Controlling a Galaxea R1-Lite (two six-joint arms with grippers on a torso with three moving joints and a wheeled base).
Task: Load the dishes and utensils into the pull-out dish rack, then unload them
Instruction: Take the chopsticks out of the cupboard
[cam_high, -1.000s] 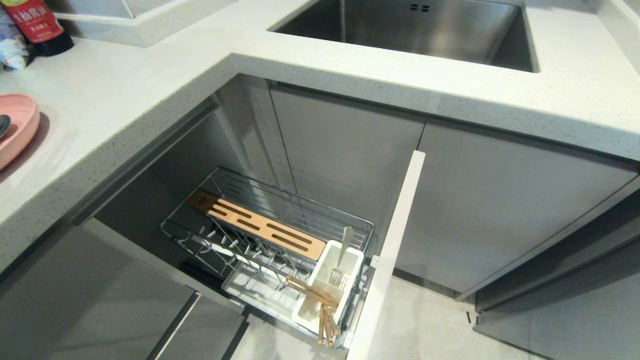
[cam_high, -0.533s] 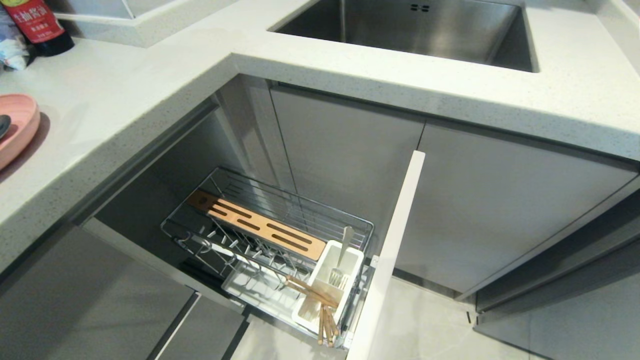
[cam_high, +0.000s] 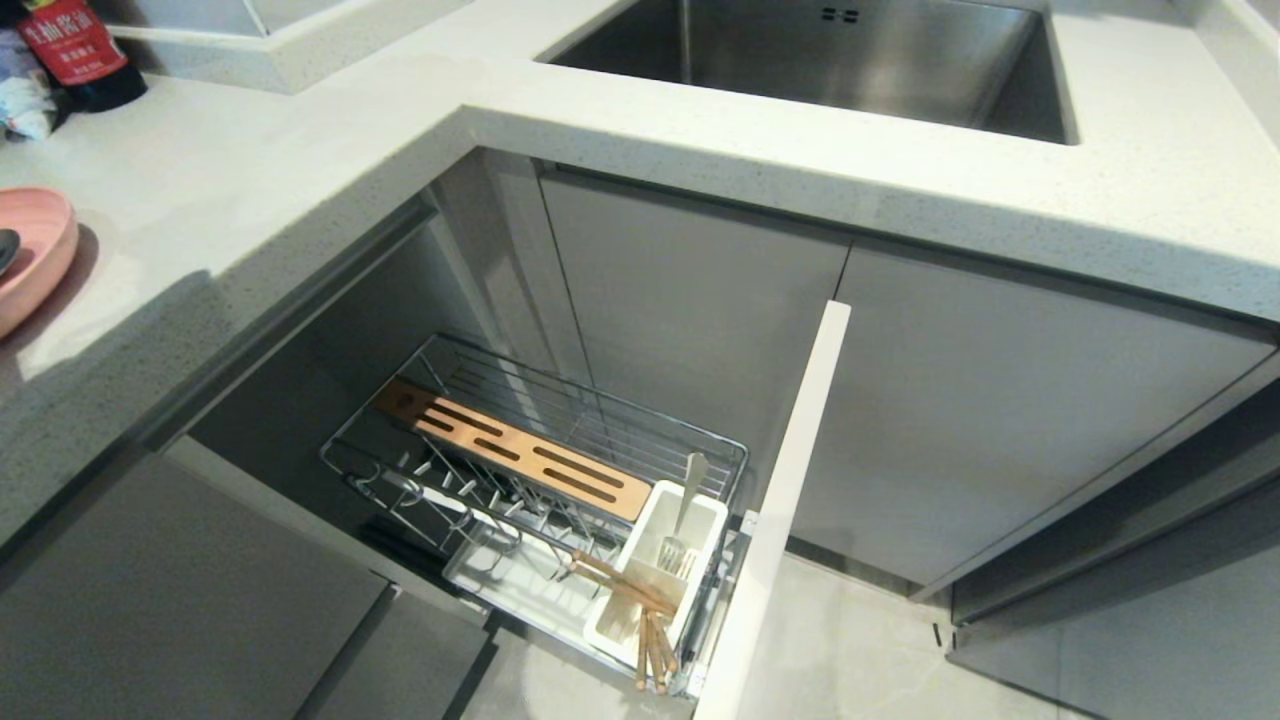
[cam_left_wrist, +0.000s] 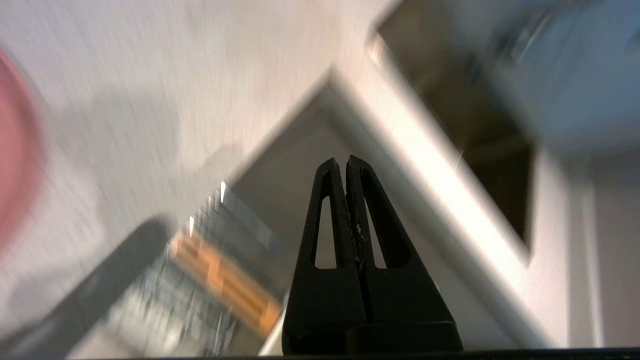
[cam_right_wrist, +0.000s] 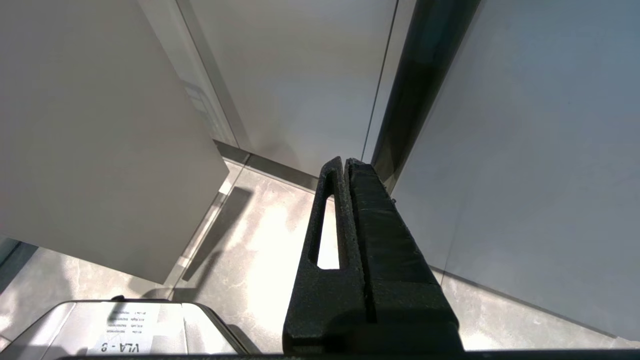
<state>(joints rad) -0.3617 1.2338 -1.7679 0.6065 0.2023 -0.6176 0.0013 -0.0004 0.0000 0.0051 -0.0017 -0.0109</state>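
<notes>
Several chopsticks (cam_high: 625, 590) and a fork (cam_high: 684, 510) fill the utensil box (cam_high: 610, 625).

Only 2 bits of writing showed up. The dark bottle (cam_high: 72, 52) at 10 o'clock on the counter had a red label with white Chinese characters, too small to read. A white sticker (cam_right_wrist: 129, 331) on the robot's base read "VLA - 8", upside down.
</notes>
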